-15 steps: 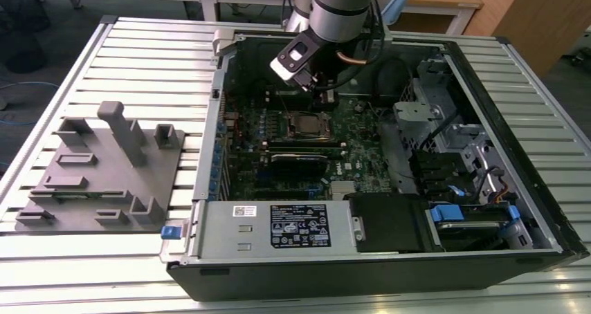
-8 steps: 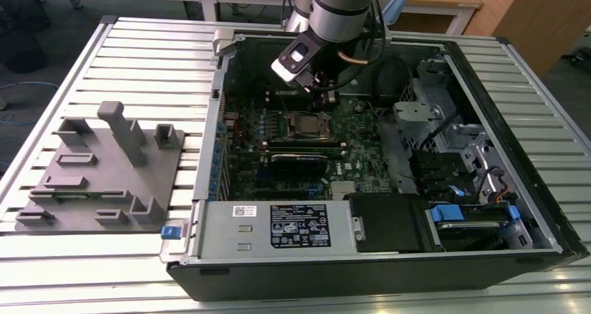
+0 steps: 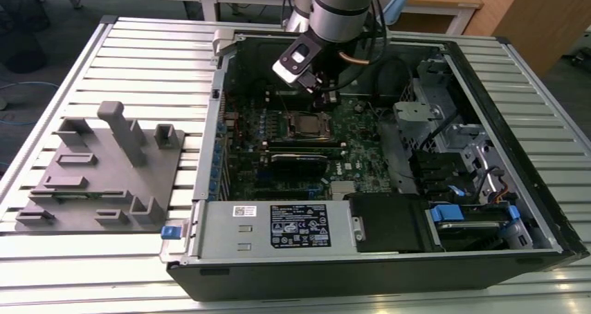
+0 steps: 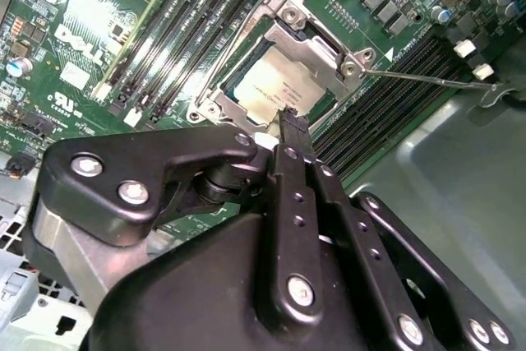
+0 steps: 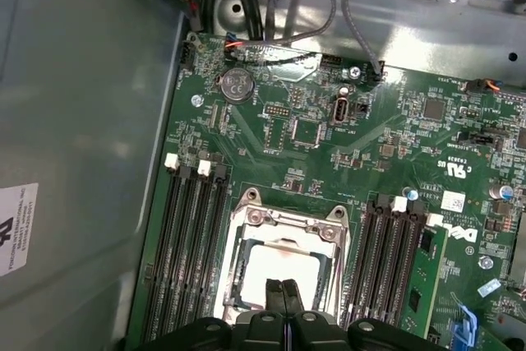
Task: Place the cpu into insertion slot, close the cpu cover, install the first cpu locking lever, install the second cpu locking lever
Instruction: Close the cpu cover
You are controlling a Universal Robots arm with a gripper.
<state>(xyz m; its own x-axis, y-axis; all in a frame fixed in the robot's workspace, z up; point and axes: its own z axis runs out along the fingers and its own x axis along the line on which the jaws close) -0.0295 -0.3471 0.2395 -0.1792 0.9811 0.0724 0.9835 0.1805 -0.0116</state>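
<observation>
In the exterior view, a grey moulded fixture with upright pegs and pockets rests on the slatted metal worktop at that view's left. Beside it lies an open computer case, its green circuit board facing up. A metal box with a white label sits along the near edge. The arm comes down from the far side into the case, with the end effector hanging just above the board's middle. Drive bays with blue tabs fill the case at the exterior view's right.

The cpu lies flat in the insertion slot, its pale metal top showing through the square cut-out. The cpu cover is folded down over it, framing the chip in both wrist views. Long black memory slots run along either side of the cover.

The end effector is narrow, its two fingers pressed together with nothing between them. Its tip hovers over the edge of the cover. A thin metal lever stretches from one cover corner out across the memory slots toward the grey case wall.
</observation>
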